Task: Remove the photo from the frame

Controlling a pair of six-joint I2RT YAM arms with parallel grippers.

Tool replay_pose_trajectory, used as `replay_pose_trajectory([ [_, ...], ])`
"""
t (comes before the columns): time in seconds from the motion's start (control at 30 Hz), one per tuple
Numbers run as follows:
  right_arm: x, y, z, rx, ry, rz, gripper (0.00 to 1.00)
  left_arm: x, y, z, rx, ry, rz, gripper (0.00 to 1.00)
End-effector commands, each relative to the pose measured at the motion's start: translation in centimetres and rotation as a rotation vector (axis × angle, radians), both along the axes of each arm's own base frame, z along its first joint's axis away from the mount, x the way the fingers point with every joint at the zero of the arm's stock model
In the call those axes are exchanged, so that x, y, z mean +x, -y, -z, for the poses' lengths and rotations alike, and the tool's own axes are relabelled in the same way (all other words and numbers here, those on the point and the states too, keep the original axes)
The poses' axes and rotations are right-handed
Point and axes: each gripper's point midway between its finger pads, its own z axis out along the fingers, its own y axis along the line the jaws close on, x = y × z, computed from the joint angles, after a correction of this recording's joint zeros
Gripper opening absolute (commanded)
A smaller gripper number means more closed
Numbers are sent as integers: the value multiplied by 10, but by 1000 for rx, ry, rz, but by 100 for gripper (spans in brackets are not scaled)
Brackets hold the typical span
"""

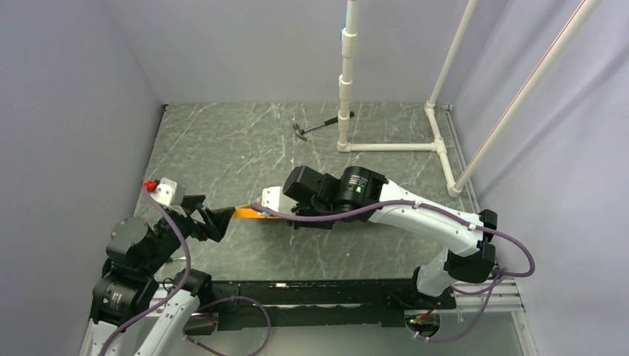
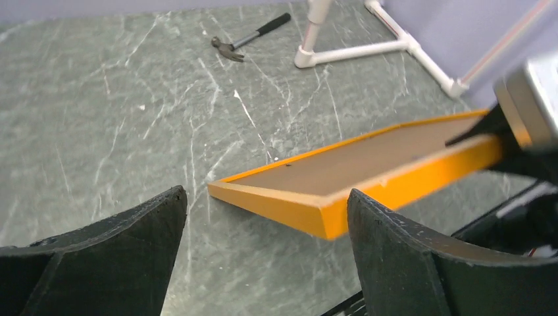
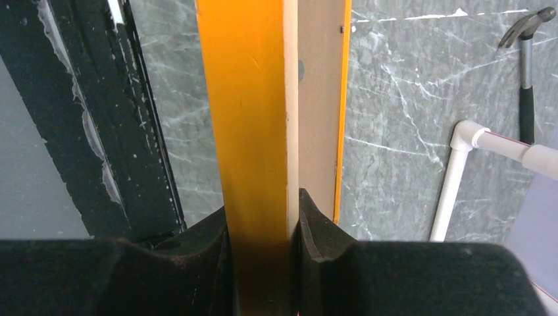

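The right hand point(image 3: 262, 220) grips the near rail of the frame point(image 2: 401, 178), held tilted over the surface point(image 2: 99, 118), the brown back of the photo point(image 2: 368, 155) upward. The left hand point(image 2: 266, 204) is open near its left corner. A push there could twist the frame loose.

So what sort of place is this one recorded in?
Looks like a robot lab test cell: plain grey walls boxing in a marbled tabletop, and a white PVC pipe rig at the back.
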Motion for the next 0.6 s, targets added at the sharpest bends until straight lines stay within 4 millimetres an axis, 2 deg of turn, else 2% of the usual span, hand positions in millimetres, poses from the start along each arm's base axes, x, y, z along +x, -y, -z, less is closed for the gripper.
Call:
replay_pose_trajectory([
  [0.0, -2, -1, -6, 114, -153, 58, 0, -21, 31, -23, 205, 272, 305, 93],
  [0.07, 5, 8, -4, 112, -155, 82, 0, -39, 45, -18, 281, 395, 455, 94],
  [0.17, 13, 19, -7, 134, -153, 108, 0, -53, 52, -13, 337, 523, 532, 99],
  [0.27, 10, 22, -10, 160, -162, 95, 0, -63, 63, -2, 412, 621, 661, 99],
  [0.37, 8, 25, -9, 172, -167, 88, 0, -48, 72, 8, 459, 646, 724, 99],
  [0.57, 6, 29, -18, 211, -164, 80, 0, 11, 83, 30, 531, 612, 740, 100],
])
